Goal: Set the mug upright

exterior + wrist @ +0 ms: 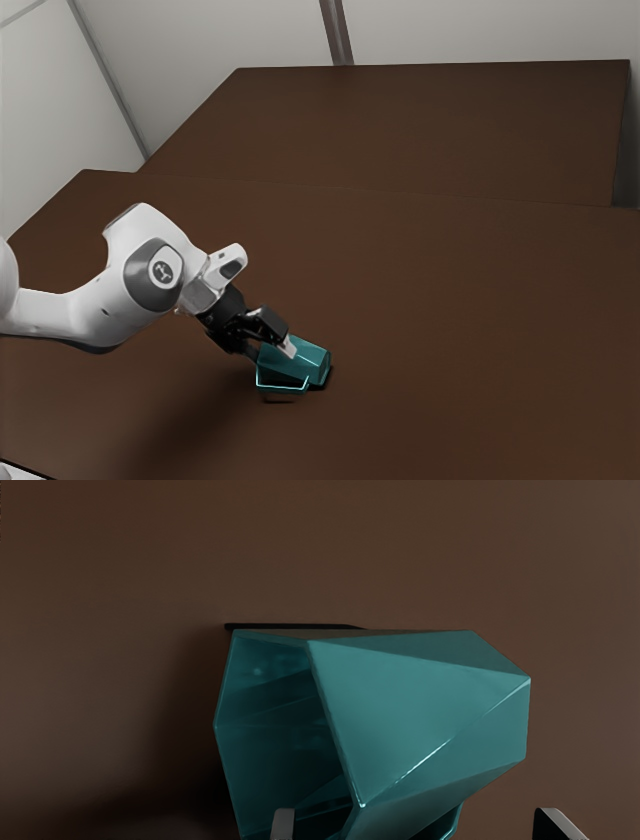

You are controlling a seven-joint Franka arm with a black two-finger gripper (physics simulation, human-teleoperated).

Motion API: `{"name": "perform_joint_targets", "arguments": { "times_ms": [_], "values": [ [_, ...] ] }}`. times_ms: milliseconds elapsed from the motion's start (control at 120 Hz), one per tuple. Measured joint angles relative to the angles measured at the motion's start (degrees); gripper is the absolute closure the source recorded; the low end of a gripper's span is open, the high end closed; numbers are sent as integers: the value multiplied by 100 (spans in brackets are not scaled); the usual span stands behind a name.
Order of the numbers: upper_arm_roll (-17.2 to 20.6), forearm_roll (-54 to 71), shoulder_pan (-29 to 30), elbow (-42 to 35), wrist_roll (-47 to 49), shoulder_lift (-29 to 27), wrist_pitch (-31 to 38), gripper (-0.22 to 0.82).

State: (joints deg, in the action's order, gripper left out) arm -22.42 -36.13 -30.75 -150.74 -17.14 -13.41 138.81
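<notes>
The teal faceted mug [304,358] lies on its side on the brown table, its mouth facing the exterior view's lower left. Over its upper side in that view is my gripper [271,351], tilted downward. In the wrist view, the mug [415,695] shows its dark hollow inside, and part of what looks like its handle is visible at the bottom edge. My gripper [420,825] is open wide there, one fingertip [283,825] in front of the mug's mouth and the other beyond its closed end. Whether either finger touches the mug cannot be told.
The brown tabletop [450,330] spreads around the mug, with a second brown surface [430,130] behind it. Pale walls [200,60] stand at the back. The arm reaches in from the exterior view's left, its shadow falling on the table below it.
</notes>
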Motion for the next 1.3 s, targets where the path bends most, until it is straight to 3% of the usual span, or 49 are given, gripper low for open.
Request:
{"name": "perform_joint_targets", "arguments": {
  "times_ms": [200, 567, 750, 983, 1300],
  "values": [
    [1, 0, -40, 59, 90, 107, 1, 24],
    [137, 15, -303, 577, 198, 375, 18, 32],
    [142, 25, -383, 774, 248, 525, -15, 56],
    [143, 99, -393, 1017, 328, 527, -111, 73],
    [123, 324, -399, 1221, 505, 538, -339, 77]
  ]
}}
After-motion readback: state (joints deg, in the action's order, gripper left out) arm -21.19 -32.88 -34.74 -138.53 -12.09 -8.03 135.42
